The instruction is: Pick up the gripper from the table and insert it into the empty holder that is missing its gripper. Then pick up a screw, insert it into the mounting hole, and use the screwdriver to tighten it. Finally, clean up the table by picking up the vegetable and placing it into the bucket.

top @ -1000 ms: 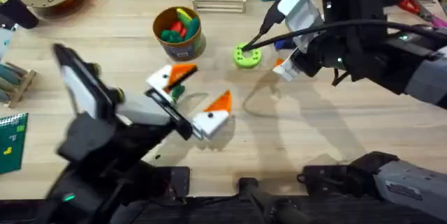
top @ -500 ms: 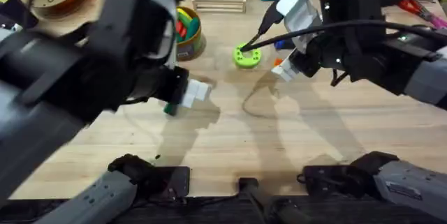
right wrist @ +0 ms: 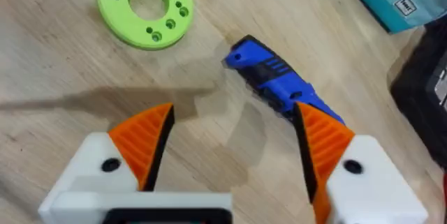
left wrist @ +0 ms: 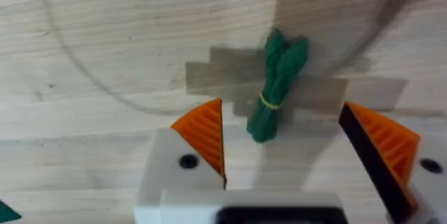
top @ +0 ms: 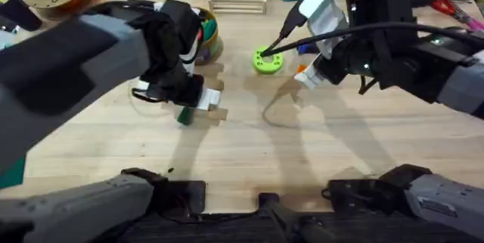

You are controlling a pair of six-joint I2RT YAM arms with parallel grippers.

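L gripper (left wrist: 283,161) hangs over the veg (left wrist: 276,95), fingers apart, nothing between them. In the L wrist view the veg lies on the bare table (top: 340,160) just ahead of the gap, its near end about level with the orange tips. Its long axis runs roughly along the reach line, slightly tilted, so the pads would close across its slim middle, near the yellow band. That's the relation the grab turns on: the veg is ahead of the claw and not yet inside it, so the arm prob needs to go forward and down first.

Overhead, the veg (top: 184,114) sits just below the L arm's wrist, on the near side of the bucket (top: 209,38) and close to it. The bucket already holds other toy items. The L arm is far nearer the veg than the R.

R gripper (right wrist: 230,154) is open too, empty, w/ the screwdriver (right wrist: 279,88) lying just ahead of it, well off to the bucket's right, beyond the green disc (right wrist: 144,8).

Judgement: cleanup step, veg not yet gripped.
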